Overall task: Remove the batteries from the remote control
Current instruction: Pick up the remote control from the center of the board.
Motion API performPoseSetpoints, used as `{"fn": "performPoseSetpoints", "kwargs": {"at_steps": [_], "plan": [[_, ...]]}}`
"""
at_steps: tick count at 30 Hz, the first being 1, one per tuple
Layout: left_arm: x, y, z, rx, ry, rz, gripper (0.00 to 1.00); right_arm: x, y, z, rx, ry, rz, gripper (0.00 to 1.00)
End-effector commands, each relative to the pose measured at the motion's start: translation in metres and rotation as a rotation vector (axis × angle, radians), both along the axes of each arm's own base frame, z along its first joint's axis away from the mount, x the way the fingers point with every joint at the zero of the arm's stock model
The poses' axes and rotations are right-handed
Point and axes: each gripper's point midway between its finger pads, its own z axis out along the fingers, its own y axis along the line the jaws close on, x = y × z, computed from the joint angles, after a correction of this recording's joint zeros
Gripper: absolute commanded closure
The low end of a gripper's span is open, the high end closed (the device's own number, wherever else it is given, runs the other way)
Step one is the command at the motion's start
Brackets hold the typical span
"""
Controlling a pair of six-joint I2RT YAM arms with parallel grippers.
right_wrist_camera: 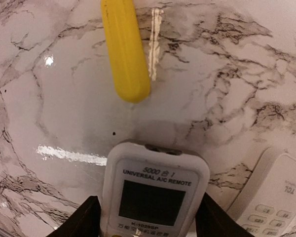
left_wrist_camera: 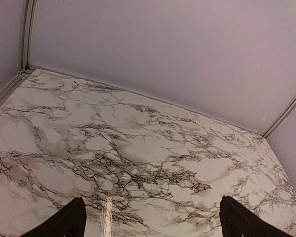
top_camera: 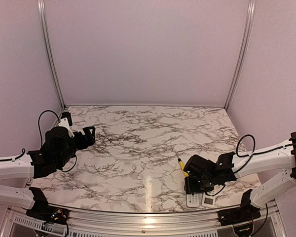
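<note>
Right hand (right_wrist_camera: 149, 200) straddles the white remote (right_wrist_camera: 153, 182), one finger at each long side and partly open; whether the fingers already press the casing I cannot tell. The remote lies screen up on the marble surface (right_wrist_camera: 49, 123), near the front edge. No batteries show anywhere; I judge they sit behind a cover on the hidden underside.

To do this pickup well, I should grip squarely across the two sides, firmly enough that the smooth plastic will not twist out when lifted and turned over. A yellow screwdriver (right_wrist_camera: 124, 49) lies just beyond the remote's top end, apart from it, and a second remote (right_wrist_camera: 274, 197) lies just beside it; the lift should go straight up so as to disturb neither. Left hand (left_wrist_camera: 152, 210) hangs wide open and empty over bare marble, well apart, free to take the remote's other end.
</note>
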Motion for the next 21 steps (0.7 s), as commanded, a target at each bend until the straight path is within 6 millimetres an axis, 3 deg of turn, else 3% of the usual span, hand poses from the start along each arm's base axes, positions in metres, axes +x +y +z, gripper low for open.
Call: {"fn": "performPoseSetpoints", "kwargs": {"at_steps": [1,6,15,21], "plan": [[-0.001,-0.002,-0.003,0.028,0.013,-0.012,0.02,-0.002,0.0,-0.004,-0.025,0.017,-0.008,0.39],[-0.001,-0.001,-0.003,0.029,0.011,-0.011,0.02,-0.003,0.001,-0.005,-0.03,0.026,-0.003,0.52],[-0.002,-0.003,-0.002,0.03,0.009,-0.025,0.02,0.001,0.0,0.001,-0.033,-0.002,-0.009,0.64],[-0.004,-0.014,0.002,0.011,-0.01,-0.087,0.02,0.009,0.006,0.024,0.015,-0.056,-0.006,0.69]]}}
